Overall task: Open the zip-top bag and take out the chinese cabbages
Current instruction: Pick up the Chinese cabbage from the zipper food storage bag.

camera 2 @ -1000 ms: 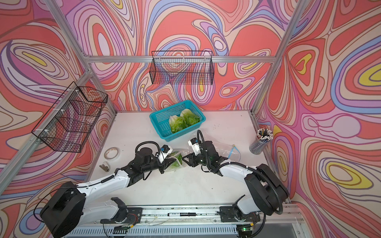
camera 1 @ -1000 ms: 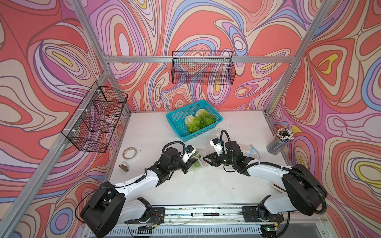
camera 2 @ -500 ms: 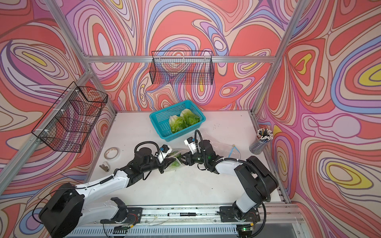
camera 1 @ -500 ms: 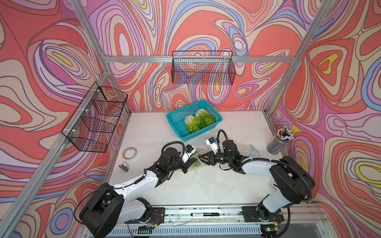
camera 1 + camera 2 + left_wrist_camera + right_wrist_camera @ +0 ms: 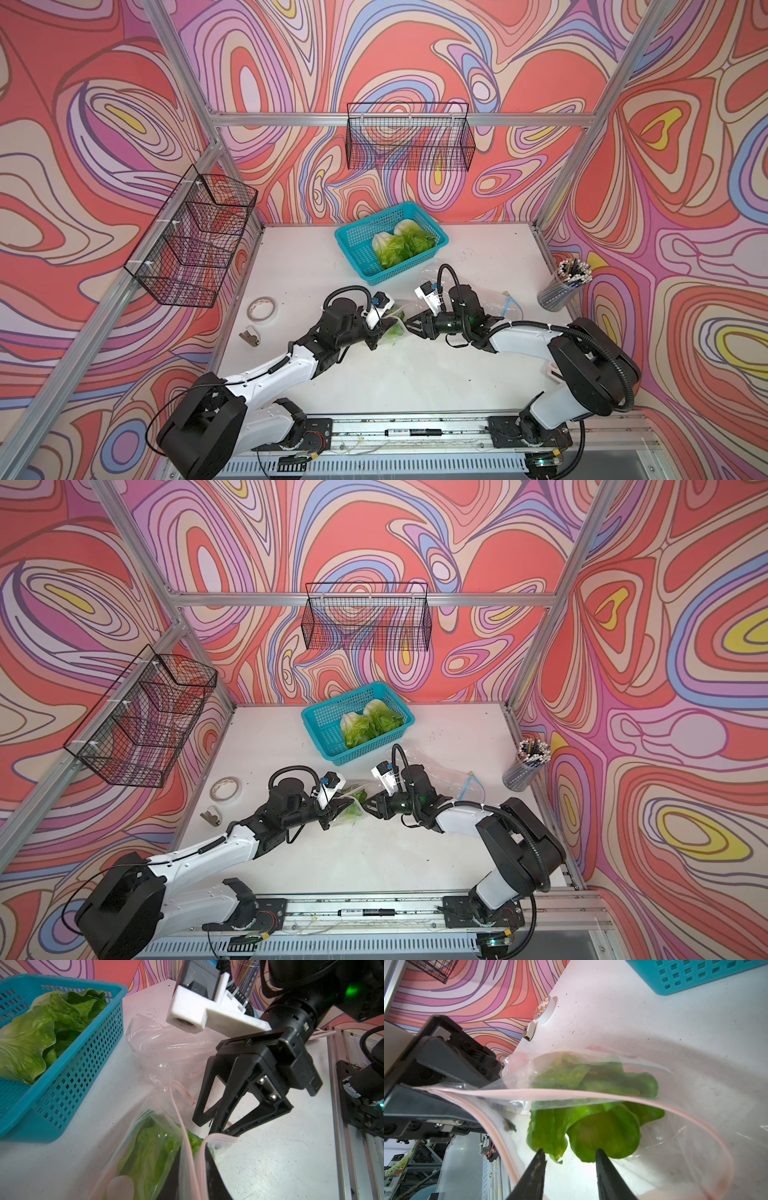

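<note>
White tabletop [image 5: 415,374] — left gripper [image 5: 381,328] pinches the pink-rimmed zip-top bag [image 5: 695,1126]; right gripper [image 5: 569,1152], jaws apart, faces crinkled bright-green cabbage [image 5: 602,1124] inside.

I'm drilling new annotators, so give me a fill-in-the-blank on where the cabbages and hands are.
The teal basket holds ___ cabbages.
The left hand grips the rim of the ___, a third cabbage inside.
The jaws of the right hand stand ___ before that cabbage.
Missing: two; zip-top bag; open.
</note>
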Controlling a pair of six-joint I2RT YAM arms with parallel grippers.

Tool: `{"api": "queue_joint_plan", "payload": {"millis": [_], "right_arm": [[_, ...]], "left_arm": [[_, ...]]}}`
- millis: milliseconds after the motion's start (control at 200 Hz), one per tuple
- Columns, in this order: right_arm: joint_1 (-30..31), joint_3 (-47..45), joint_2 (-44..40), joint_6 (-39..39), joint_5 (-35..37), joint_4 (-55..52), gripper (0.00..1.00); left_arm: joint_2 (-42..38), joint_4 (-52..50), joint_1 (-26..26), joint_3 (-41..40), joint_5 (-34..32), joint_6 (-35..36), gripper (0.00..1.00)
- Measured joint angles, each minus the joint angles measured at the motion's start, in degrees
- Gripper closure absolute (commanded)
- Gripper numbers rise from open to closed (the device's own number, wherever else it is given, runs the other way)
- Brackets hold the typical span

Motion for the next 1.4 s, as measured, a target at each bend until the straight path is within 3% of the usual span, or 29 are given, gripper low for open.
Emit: {"api": "queue_joint_plan", "payload": {"millis": [911,1182,1402], "right_arm": [[0.3,-1.1,3.0,0.2,-5.9,6.0,0.67],[0.5,-1.2,3.2,0.8,-6.3,7.9,0.63],[2.3,-1.0,8.7,4.6,-6.9,15.1,0.62]], "left_arm": [[-0.3,0.3,0.0,0.1,4.1,-1.3,0.84],[-0.9,1.0,0.0,0.1,5.5,-2.3,0.84],[0.7,4.5,0.0,0.1,7.4,-4.8,0.84]]}}
